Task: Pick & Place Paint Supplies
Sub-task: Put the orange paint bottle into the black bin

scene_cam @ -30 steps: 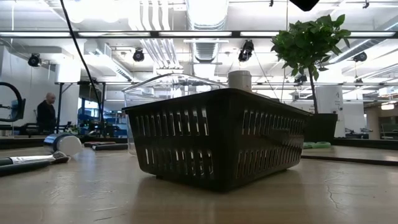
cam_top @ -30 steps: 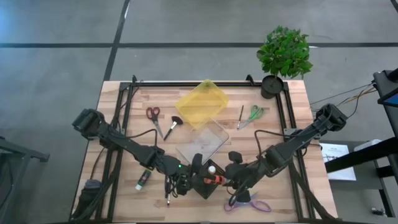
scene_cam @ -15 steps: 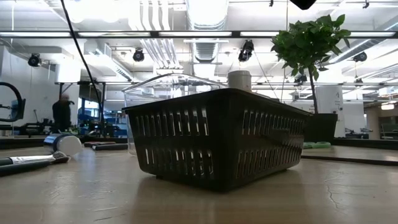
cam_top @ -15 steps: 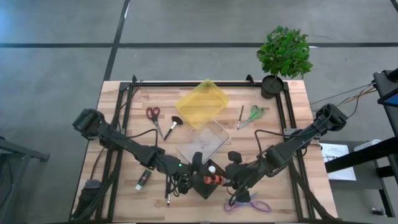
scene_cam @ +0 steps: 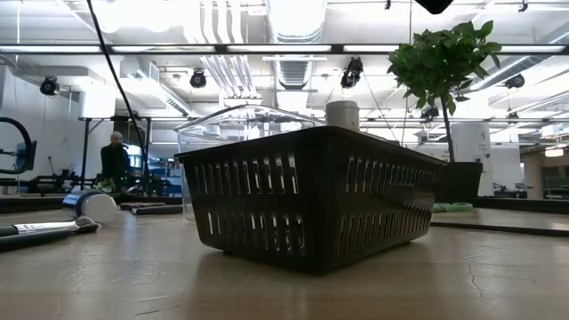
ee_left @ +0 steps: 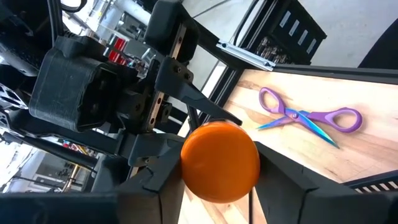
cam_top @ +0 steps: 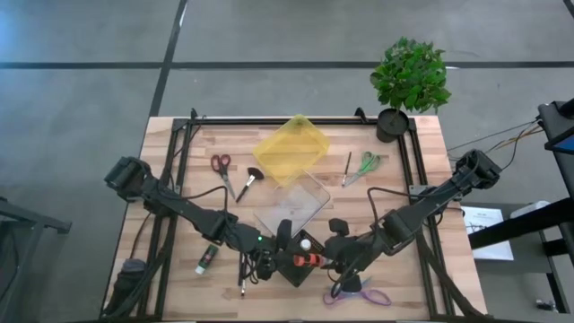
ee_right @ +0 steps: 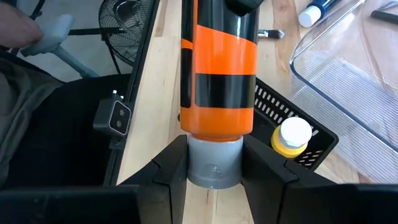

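Over basket [cam_top: 296,265]: orange bottle [cam_top: 309,260] unmoved since earlier frame, right gripper [ee_right: 213,163] pinching its cap, left gripper [ee_left: 219,180] fingers flanking its base, contact unclear. Behind basket, person [scene_cam: 113,160] walked right.

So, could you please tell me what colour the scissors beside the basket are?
The scissors are purple; the left wrist view shows them best.
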You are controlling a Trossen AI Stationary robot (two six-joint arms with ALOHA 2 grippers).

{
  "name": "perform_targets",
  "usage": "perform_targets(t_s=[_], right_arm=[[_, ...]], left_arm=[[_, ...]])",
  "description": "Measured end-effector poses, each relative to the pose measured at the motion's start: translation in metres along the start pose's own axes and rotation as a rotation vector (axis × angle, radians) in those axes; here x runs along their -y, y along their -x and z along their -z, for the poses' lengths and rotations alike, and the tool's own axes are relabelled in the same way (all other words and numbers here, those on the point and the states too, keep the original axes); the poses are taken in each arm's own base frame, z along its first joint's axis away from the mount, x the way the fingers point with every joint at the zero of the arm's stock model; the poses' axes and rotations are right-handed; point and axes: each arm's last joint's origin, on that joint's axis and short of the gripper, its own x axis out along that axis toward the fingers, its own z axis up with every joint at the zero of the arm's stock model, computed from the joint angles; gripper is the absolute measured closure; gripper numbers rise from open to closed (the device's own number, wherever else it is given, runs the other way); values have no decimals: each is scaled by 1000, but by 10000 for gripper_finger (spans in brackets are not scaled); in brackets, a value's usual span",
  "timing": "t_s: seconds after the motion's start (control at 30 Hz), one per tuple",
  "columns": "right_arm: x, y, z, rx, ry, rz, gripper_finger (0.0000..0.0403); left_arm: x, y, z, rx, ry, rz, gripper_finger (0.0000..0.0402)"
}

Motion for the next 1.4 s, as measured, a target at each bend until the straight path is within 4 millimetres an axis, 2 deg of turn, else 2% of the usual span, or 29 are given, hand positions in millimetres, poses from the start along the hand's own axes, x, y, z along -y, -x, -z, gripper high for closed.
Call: perform_targets(t_s=[0.2, 0.37, 0.53, 0.77, 0.93, 1.1, 1.23, 1.3, 1.4], right_arm=[[0, 0, 0, -1, 12, 0, 289], [0, 0, 0, 7, 14, 10, 238], [-1, 0, 0, 14, 28, 6, 223], [-12, 3, 3, 28, 116, -10, 220], [-27, 10, 6, 94, 203, 60, 219], [-49, 23, 14, 198, 339, 198, 219], [-69, 31, 30, 293, 514, 436, 218], [-78, 28, 42, 310, 627, 566, 218], [-89, 13, 61, 305, 773, 735, 218]], left_arm=[[0, 0, 0, 0, 0, 0, 231], [0, 0, 0, 1, 0, 0, 257], [0, 0, 0, 1, 0, 0, 270], [0, 1, -1, 5, 16, 2, 263], [-5, 5, -4, 13, 40, -3, 262], [-6, 7, -4, 12, 55, -2, 261], [-7, 7, -4, 12, 68, -8, 261], [-8, 7, -5, 22, 79, -17, 261], [-11, 8, -8, 63, 104, -40, 261]])
